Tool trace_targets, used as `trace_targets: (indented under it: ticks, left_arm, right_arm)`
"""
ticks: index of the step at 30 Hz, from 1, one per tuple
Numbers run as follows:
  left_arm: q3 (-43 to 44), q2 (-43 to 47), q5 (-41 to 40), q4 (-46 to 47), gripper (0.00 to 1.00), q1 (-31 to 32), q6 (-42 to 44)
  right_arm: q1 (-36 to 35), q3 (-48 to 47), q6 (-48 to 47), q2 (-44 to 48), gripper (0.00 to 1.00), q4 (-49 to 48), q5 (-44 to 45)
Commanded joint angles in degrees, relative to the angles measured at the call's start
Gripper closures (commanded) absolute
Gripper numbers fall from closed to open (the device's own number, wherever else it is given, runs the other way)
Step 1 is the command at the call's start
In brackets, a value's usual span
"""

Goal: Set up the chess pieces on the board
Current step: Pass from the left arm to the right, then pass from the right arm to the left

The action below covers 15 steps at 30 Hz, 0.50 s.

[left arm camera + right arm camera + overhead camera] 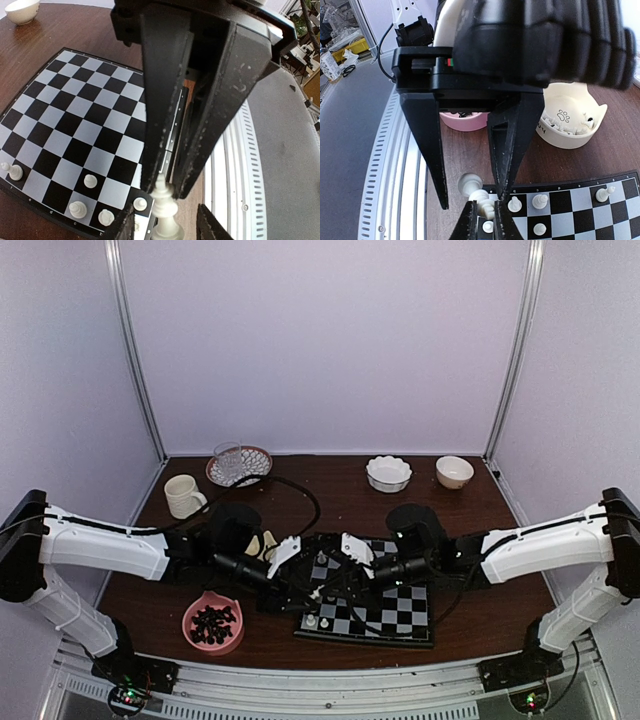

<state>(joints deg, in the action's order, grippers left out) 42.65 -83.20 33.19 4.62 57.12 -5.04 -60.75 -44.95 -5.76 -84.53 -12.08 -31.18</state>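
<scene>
Brown tabletop (330, 495) floors a pale-walled booth, and the board (400, 610) lies at its near middle, between my two arms.

My left fingers (150, 177) stand apart on either side of one white piece (167, 217), just off the board's near-left corner. The bottom edge of the left wrist view cuts off its base, so I cannot tell whether it touches the tabletop. My right fingers (504, 175) are pinched narrow on that same piece. From above, both sets of fingers merge into one dark tangle over the board's left side, and the held piece is too small to pick out there.

A few more white pieces (90, 180) stand upright on squares near that corner. In the top view my arms hide the board's far-left part.

Left of the board, a white paw-print bowl (572, 125) holds more white pieces; from above it is mostly hidden behind my left wrist. A pink bowl (212, 622) of dark pieces sits nearer the front edge. Farther back are a mug (183, 496), a plate (255, 454) carrying a glass (228, 458), and two white bowls (388, 473).
</scene>
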Motion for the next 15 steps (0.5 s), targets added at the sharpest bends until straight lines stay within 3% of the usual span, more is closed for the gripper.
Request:
trace_targets:
  ticks: [1,5,11,15]
  left_arm:
    - [0.1,0.6,-1.5,2.4,0.61,0.2,0.3]
    - [0.1,0.8,-2.3,2.4,0.66,0.2,0.3]
    - [-0.2,0.8,-2.3,2.6,0.61,0.2,0.4]
    - [-0.1,1.0,-2.5,2.5,0.82,0.2,0.4]
  right_arm:
    - [-0.3,1.0,0.4,2.1,0.93,-2.0,1.2]
    - [-0.3,1.3,0.3,2.4,0.92,-2.3,1.3]
    - [-0.3,1.9,0.4,2.9,0.92,-2.9,1.5]
    - [-0.3,2.0,0.3,3.0,0.9,-3.0,1.6]
